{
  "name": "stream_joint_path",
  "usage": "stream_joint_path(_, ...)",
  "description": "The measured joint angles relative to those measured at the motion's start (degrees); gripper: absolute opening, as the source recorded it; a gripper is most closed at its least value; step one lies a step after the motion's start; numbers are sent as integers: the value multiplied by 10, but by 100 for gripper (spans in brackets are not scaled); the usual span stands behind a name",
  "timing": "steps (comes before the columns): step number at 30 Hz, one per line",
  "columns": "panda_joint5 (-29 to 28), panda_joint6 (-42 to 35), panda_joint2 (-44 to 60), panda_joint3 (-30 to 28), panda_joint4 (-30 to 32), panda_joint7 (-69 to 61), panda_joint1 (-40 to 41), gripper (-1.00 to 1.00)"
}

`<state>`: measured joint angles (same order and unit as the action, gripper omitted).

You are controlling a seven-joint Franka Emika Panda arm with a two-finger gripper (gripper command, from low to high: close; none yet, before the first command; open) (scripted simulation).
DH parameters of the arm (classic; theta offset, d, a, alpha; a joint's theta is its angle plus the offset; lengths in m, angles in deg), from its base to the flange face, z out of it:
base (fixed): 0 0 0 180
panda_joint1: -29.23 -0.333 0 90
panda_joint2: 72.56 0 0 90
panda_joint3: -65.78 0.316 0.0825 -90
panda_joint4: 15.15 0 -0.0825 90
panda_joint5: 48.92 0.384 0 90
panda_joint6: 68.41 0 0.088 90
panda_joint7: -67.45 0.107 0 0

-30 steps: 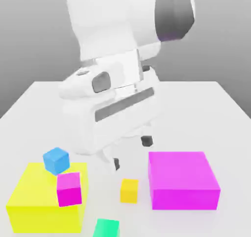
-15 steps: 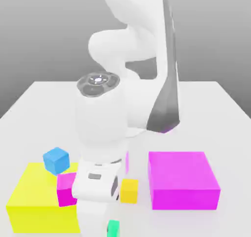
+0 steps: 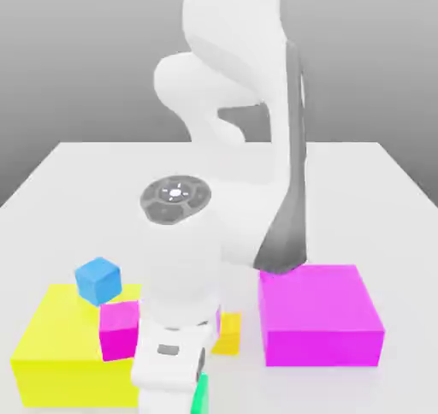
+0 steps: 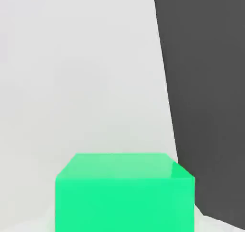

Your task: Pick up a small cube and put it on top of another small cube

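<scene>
Fingers (image 3: 193, 393) clamped on the small cube (image 4: 124, 192), arm (image 3: 231, 130) bent steeply down.

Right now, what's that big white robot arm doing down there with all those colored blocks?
The white robot arm is bent low over the table, reaching for the small green cube at the front edge. Its claw is shut, apparently on that cube. Beside it sit a small yellow cube, a small magenta cube and a blue cube on a big yellow block, plus a big magenta block.

Small yellow cube (image 3: 228, 334) beside arm (image 3: 184, 267)
</scene>
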<state>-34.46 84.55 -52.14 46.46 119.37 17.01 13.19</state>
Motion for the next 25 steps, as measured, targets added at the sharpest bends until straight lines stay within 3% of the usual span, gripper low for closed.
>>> stream_joint_path(9,-89,-97,-128,-56,21,99,-23,-100)
stream_joint_path(16,-186,-172,-247,-72,44,178,25,-100)
stream_joint_path(18,-175,-177,-249,-80,47,167,37,-100)
stream_joint_path(22,-134,-113,-195,-81,65,136,35,-100)
stream_joint_path(23,-127,-100,-184,-81,68,130,36,100)
stream_joint_path(25,-127,-100,-184,-81,68,130,36,100)
